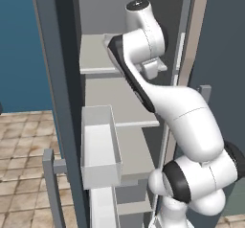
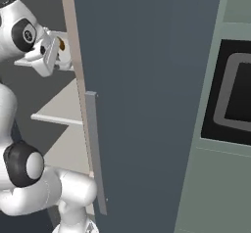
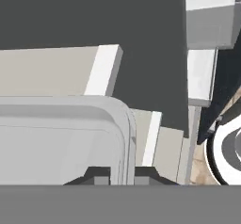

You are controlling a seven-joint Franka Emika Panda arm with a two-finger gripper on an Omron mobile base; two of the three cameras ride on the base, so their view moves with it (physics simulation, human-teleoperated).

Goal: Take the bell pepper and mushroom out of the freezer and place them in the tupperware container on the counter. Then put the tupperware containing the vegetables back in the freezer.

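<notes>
Gripper (image 3: 122, 173) clamped on the rim of the tupperware container (image 3: 56, 138) — fingertips (image 3: 99, 175) straddle its edge at a rounded corner. Container is held up inside the freezer (image 1: 103, 54), over the pale shelves. A tan-and-orange mushroom (image 2: 61, 44) shows in the container just beside the hand.

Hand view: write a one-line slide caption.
Gripper shut on the rim of the tupperware container, above the freezer shelves.
</notes>
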